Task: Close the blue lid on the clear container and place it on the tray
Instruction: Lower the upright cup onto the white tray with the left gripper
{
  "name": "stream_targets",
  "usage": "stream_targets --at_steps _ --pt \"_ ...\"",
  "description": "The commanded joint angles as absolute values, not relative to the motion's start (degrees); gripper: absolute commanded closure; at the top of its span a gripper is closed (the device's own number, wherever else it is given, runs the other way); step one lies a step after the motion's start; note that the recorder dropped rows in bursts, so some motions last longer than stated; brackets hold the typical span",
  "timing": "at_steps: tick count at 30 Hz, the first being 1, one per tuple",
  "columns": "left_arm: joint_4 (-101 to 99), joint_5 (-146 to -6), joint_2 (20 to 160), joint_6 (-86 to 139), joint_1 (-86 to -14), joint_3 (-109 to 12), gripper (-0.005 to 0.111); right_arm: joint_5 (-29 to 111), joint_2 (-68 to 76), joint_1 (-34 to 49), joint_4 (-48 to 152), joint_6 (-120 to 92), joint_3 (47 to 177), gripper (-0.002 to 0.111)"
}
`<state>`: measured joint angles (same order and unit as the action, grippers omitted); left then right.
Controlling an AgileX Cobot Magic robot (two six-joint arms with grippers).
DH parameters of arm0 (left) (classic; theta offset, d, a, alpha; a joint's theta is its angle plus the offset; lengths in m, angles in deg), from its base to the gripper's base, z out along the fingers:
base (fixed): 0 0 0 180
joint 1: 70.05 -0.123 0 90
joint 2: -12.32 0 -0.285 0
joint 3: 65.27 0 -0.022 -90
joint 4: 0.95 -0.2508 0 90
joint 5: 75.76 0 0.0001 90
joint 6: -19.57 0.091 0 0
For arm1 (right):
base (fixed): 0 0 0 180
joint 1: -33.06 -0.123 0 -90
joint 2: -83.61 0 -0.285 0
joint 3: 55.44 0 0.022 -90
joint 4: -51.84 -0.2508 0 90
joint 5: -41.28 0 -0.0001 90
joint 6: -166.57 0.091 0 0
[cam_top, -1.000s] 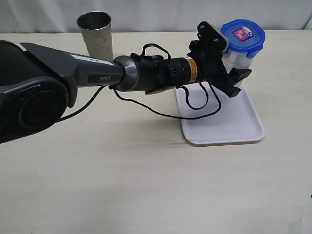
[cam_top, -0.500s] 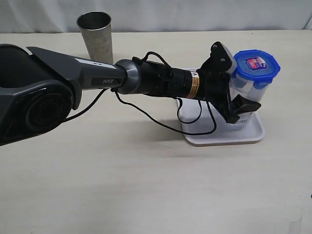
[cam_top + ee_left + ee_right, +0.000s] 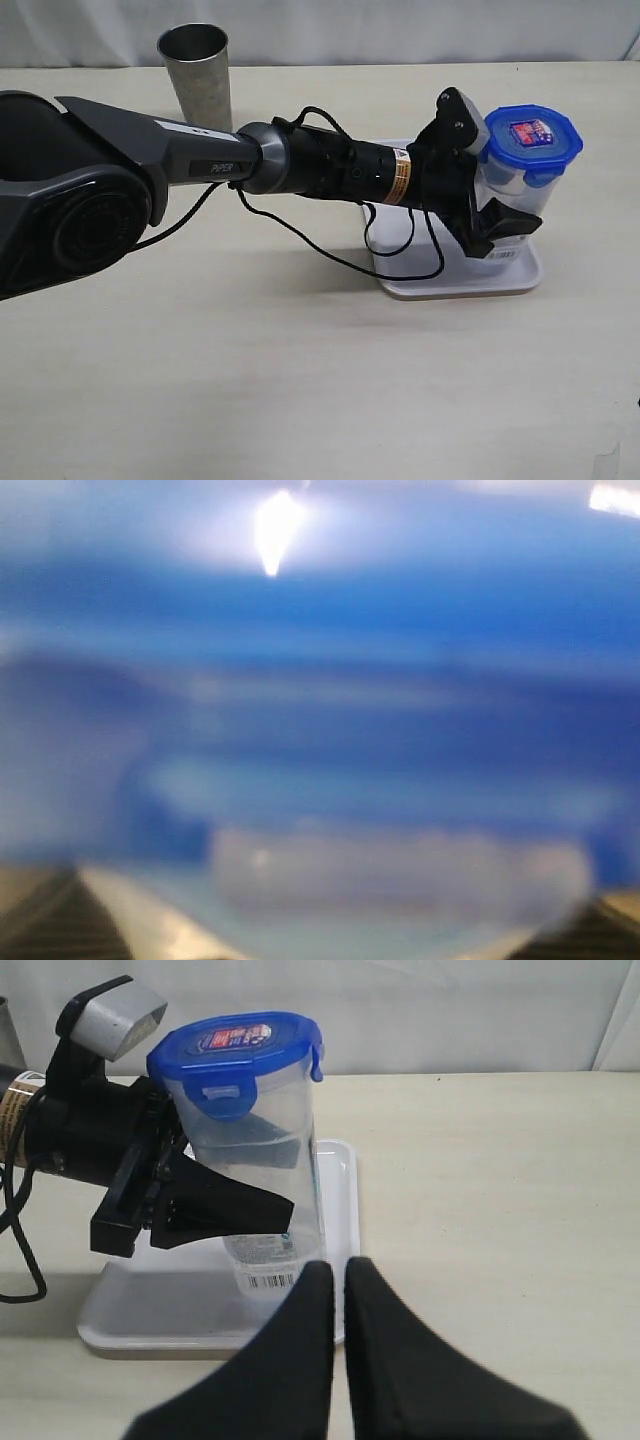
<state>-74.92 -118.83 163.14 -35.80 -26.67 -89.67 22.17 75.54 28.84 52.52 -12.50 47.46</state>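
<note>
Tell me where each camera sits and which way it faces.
Exterior: off the arms, looking down on the table; the left arm reaches to the clear container at the tray.
Left wrist: on that arm, pressed close to the blue lid, blurred; fingers barely show.
Right wrist: low, facing across the table; its right gripper, shut, in the foreground.
Shared: exterior and right wrist both show the left gripper clamping the container.
</note>
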Motion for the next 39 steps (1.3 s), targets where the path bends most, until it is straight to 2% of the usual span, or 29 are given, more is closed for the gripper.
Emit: stream_targets --at_steps 1,19,22,23,25,28,30,33,39 --pt "-76.0 -119.3 162.3 -38.0 -26.6 -90.2 0.107 22.1 75.8 29.1 52.7 -12.3 47.3 0.104" --pt "-78.1 -117.4 162.3 -39.1 -26.6 -90.2 0.105 22.1 75.8 29.1 52.7 -12.3 47.3 0.104" --pt "-78.1 -116.4 162.3 -39.1 -26.6 -90.2 0.093 22.1 75.8 29.1 52.7 -12.3 47.3 0.104" --pt "-78.1 -116.2 162.3 -39.1 -26.7 -90.2 0.085 22.1 75.8 29.1 52.7 -12.3 47.3 0.104" --pt "-78.1 -115.3 162.3 -39.1 -26.7 -90.2 0.068 22.1 75.8 29.1 52.7 -12.3 47.3 0.104" --pt "-78.3 -114.4 162.3 -39.1 -26.7 -90.2 0.032 22.1 75.8 29.1 52.7 -12.3 47.3 0.104" --pt "-78.3 -113.2 162.3 -39.1 -26.7 -90.2 0.015 22.1 75.8 29.1 52.7 -12.3 47.3 0.104" --pt "-78.4 -112.2 162.3 -39.1 -26.7 -90.2 0.007 22.1 75.8 29.1 52.7 -12.3 47.3 0.104" --pt "-78.4 -112.2 162.3 -39.1 -26.8 -90.2 0.007 22.1 75.8 29.1 52.7 -12.3 47.3 0.104"
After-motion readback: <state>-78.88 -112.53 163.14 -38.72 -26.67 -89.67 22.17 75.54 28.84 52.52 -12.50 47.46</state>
